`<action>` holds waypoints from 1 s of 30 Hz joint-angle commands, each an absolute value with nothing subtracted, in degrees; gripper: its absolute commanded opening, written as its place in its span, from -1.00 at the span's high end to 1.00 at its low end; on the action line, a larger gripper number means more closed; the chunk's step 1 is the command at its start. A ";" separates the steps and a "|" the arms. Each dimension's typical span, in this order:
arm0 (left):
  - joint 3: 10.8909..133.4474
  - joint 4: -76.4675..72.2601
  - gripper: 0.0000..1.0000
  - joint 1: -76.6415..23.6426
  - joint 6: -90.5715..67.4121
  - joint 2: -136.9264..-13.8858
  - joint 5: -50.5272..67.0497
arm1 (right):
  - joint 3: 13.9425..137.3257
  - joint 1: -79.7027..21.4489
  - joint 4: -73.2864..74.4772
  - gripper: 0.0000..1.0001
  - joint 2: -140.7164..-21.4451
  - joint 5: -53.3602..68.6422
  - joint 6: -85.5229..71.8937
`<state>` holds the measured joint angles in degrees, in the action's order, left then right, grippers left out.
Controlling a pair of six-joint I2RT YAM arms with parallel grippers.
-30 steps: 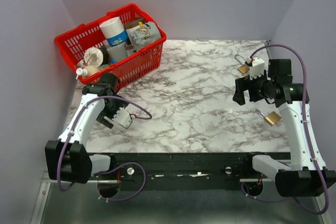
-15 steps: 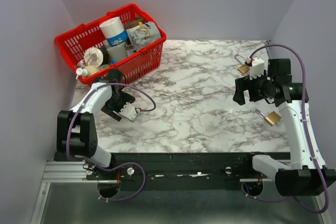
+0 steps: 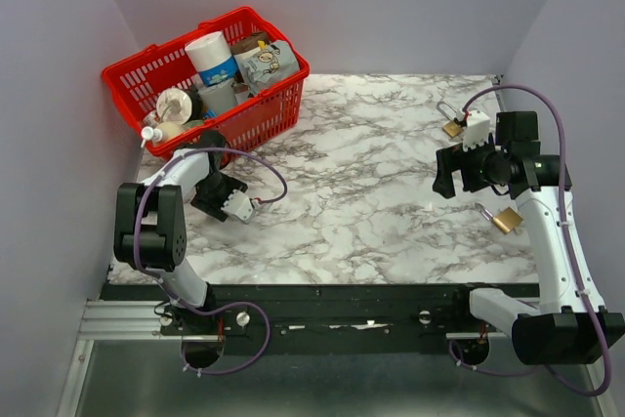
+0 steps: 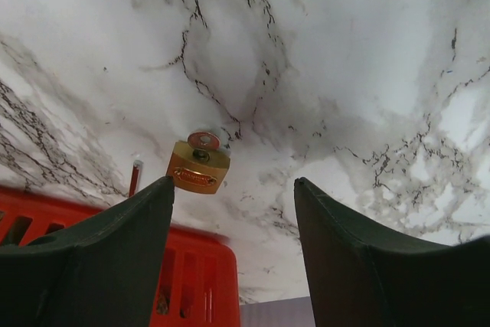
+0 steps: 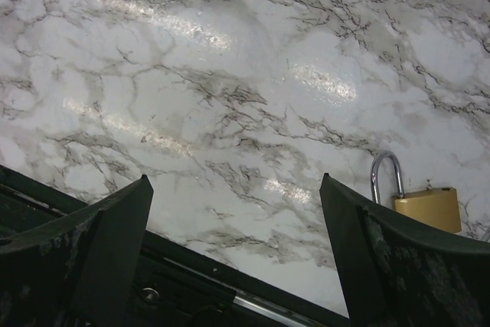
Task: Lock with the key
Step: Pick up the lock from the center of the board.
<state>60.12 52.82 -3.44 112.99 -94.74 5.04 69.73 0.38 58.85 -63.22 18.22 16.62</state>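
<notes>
A brass padlock (image 4: 197, 168) lies on the marble just past my left fingertips, beside the red basket (image 4: 191, 281). It has a round reddish piece on its near face, and I cannot tell whether that is the key. My left gripper (image 4: 234, 181) (image 3: 207, 187) is open with nothing between its fingers. A second brass padlock (image 3: 506, 220) (image 5: 429, 208) with a raised shackle lies by my right arm. A third padlock (image 3: 451, 127) lies at the far right. My right gripper (image 3: 447, 171) (image 5: 235, 178) hovers wide open and empty above the marble.
The red basket (image 3: 249, 119), full of bottles and packets, stands at the back left, close to my left arm. A black rail (image 3: 342, 302) runs along the near table edge. Purple walls close in the left, back and right sides.
My left arm has folded back on itself and its gripper has dropped toward the marble, jaws a little narrower. The right arm has barely shifted.
</notes>
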 commanded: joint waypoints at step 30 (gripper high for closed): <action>59.86 41.75 0.15 -1.23 153.63 -100.55 10.36 | 69.43 0.88 59.68 -1.00 -65.30 18.28 17.23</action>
<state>61.87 50.19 -3.11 113.16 -100.29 4.47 68.90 0.49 58.89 -64.66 18.22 16.62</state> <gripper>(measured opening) 0.483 0.998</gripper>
